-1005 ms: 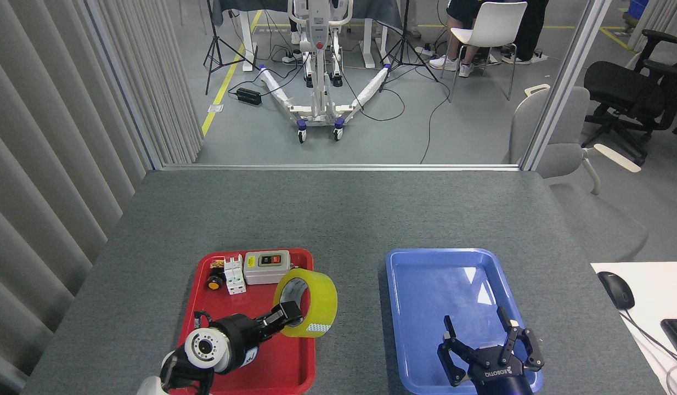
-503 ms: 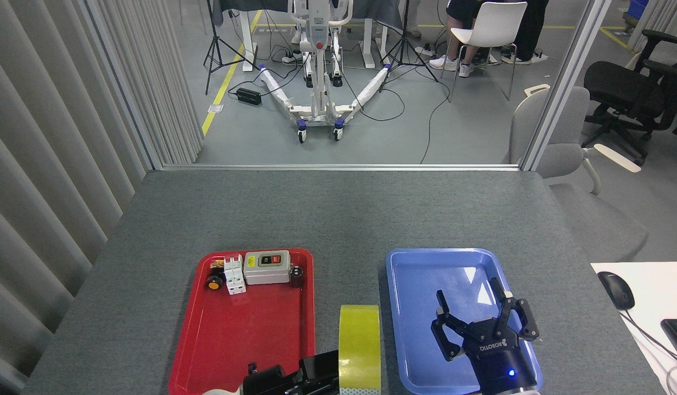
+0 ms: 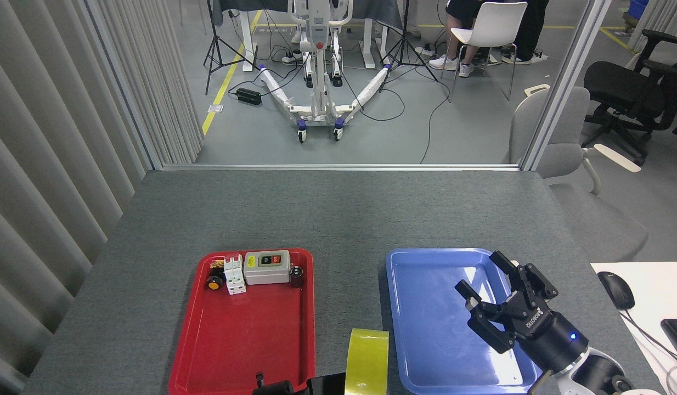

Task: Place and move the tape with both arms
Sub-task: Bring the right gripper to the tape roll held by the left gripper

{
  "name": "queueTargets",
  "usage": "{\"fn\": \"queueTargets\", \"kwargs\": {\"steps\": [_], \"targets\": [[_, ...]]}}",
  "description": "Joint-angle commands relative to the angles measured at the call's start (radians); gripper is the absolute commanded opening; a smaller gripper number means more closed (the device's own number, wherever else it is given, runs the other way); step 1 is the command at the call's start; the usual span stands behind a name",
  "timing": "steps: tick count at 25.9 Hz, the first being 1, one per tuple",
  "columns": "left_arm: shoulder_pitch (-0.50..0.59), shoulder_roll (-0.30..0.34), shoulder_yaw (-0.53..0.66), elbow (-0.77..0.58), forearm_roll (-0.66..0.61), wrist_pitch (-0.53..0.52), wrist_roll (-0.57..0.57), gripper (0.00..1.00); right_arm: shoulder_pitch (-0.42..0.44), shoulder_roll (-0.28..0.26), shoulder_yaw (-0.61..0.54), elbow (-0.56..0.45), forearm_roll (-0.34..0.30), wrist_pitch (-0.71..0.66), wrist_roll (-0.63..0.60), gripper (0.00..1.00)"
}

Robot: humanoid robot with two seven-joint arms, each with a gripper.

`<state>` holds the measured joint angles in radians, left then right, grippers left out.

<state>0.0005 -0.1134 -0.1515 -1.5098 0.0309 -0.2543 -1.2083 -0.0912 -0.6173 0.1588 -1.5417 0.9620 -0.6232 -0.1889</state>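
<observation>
Over table, right gripper tilted

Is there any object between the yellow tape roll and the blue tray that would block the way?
Nothing visible does. The tape roll, held on edge by the left gripper, is just left of the blue tray; only bare table lies between. The open right gripper hovers above the tray.

views: one only, head view, no second view to share with
position: high, at near edge of grey table
facing: forward and down, tabletop tilting away
near field: red tray and blue tray close, cut by bottom edge
far field: floor beyond table, white chair at top
</observation>
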Motion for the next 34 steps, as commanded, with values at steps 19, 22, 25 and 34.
{"fn": "queueTargets", "kwargs": {"steps": [19,22,25,34], "targets": [[0.01,0.038,0.024,0.0,0.001,-0.052,-0.007,0.0,-0.248,-0.234,0.588,-0.112,-0.074,-0.082,0.028,0.93],[0.01,0.04,0.027,0.002,0.001,-0.052,-0.007,0.0,-0.248,-0.185,0.588,-0.112,-0.071,-0.082,0.058,0.83],[0.01,0.046,0.036,0.003,0.003,-0.052,-0.008,0.0,-0.249,-0.156,0.588,-0.11,-0.071,-0.082,0.111,0.71],[0.01,0.047,0.036,0.002,0.004,-0.052,-0.008,0.0,-0.251,-0.153,0.578,-0.106,-0.071,-0.084,0.114,0.44]]}}
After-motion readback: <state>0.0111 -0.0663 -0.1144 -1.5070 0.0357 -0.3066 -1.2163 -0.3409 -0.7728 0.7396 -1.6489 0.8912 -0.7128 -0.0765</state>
